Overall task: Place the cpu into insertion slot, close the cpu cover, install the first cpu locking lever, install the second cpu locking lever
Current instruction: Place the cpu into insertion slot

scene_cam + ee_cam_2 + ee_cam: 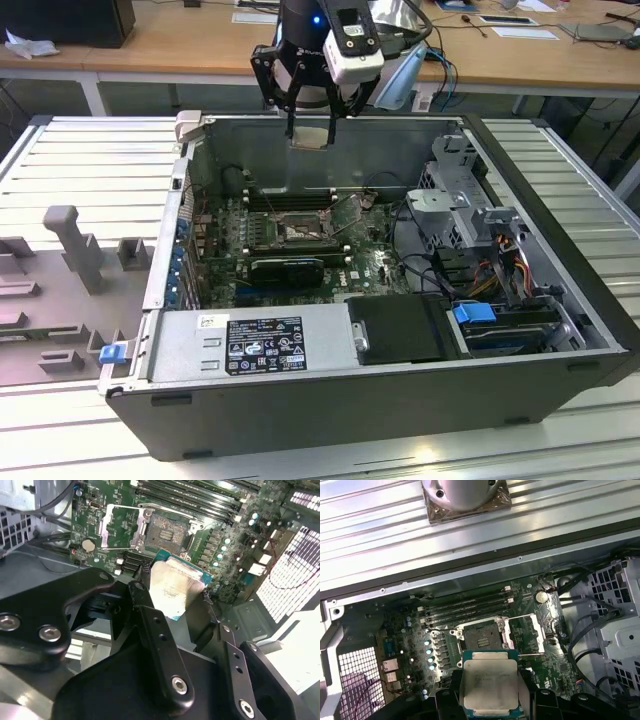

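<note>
Computer case, exterior view: dark near wall closest to me, top off, green board lying flat inside; the whole box rests on a ribbed table.
Gripper, exterior view: hangs over the case's far wall, jaws pinching the cpu by two opposite edges.
Insertion slot, exterior view: well below the cpu and a little nearer to me, so the gap runs mostly downward.
Fingers, second wrist view: black, one on each side of the cpu, which looks roughly level with the board.
Cpu cover, second wrist view: folded back just beside the insertion slot, leaving the pin field bare.
Alignment, first wrist view: the cpu has its edges a little out of square with the insertion slot, which lies straight beyond its far edge; the cpu cover is off to one side, and the memory slots lie farther on.
</note>
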Tool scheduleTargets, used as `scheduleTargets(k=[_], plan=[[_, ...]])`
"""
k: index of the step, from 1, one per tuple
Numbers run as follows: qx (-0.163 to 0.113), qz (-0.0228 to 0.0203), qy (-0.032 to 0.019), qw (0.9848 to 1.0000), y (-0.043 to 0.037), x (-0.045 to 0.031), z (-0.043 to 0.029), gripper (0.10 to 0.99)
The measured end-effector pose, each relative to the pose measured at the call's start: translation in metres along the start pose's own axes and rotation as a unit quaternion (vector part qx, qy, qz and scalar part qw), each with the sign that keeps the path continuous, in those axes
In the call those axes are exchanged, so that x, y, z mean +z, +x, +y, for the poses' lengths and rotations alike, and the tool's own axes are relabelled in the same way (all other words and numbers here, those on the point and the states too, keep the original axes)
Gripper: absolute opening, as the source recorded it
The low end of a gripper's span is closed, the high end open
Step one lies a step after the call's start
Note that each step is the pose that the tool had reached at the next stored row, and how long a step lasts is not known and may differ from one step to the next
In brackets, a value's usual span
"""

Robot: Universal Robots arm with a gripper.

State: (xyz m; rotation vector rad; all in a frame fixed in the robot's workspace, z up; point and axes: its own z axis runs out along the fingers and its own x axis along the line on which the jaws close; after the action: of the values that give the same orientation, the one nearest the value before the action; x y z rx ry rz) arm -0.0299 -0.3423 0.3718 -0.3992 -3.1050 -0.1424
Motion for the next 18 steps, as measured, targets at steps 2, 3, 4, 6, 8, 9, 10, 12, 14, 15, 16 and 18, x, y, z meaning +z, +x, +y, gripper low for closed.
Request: scheduleTargets(k=[2,3,4,6,8,9,10,12,14,15,16,18], plan=[[0.016,-0.0015,-0.0003,0.9999,0.0,0.0,0.0,0.525],[0.026,-0.0024,-0.0005,0.9997,0.0,0.0,0.0,0.525],[0.032,-0.0029,-0.0006,0.9995,0.0,0.0,0.0,0.525],[0.051,-0.0046,-0.001,0.9987,0.0,0.0001,0.0,0.525],[0.076,-0.0068,-0.0015,0.9971,0.0,0.0001,0.0,0.525],[0.083,-0.0074,-0.0015,0.9966,0.0,0.0001,0.0,0.525],[0.088,-0.0079,-0.0016,0.9961,0.0,0.0002,-0.0001,0.525],[0.097,-0.0087,-0.0018,0.9953,0.0,0.0021,-0.0002,0.525],[0.097,-0.0087,-0.0019,0.9953,-0.0001,0.0033,-0.0003,0.525],[0.097,-0.0087,-0.0018,0.9953,-0.0001,0.0036,-0.0003,0.525],[0.097,-0.0087,-0.0018,0.9953,-0.0001,0.0039,-0.0004,0.525],[0.097,-0.0087,-0.0018,0.9952,-0.0001,0.0041,-0.0004,0.525]])
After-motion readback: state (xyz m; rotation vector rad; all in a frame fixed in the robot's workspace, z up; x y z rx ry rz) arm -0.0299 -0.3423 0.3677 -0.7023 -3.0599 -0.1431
